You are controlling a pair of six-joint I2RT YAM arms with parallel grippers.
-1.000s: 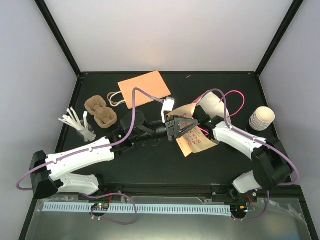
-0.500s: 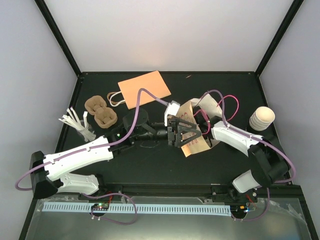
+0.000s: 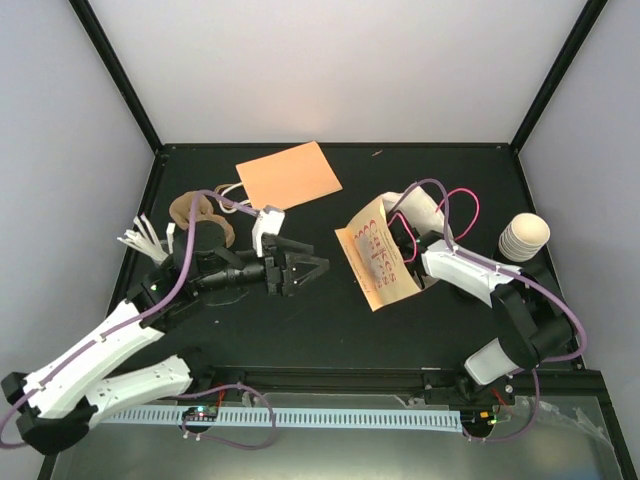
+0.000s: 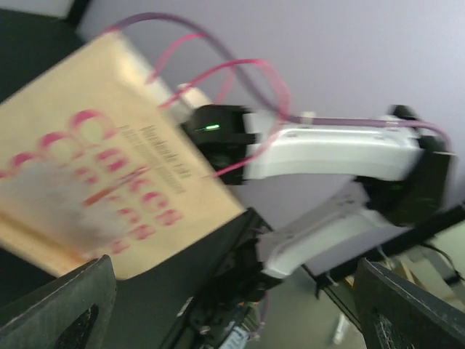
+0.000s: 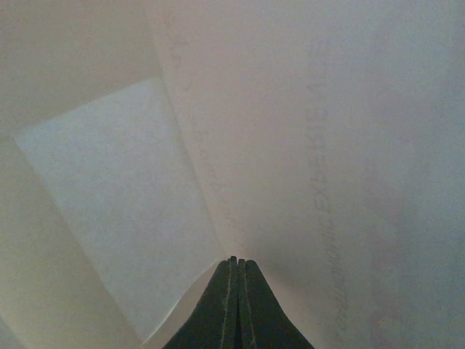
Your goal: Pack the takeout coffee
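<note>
Black fingers of the left end effector [image 3: 312, 272] stand wide apart and hold nothing. They point right toward the brown paper bag [image 3: 378, 262], apart from it. Behind them the wrist lies level, and the white arm runs down to the lower left corner. The right end effector [image 5: 237, 263] is closed on the bag's paper from inside; its arm bends back to the lower right. The takeout coffee [image 3: 524, 236] stands on the worktop [image 3: 330, 325] at the right side, untouched.
</note>
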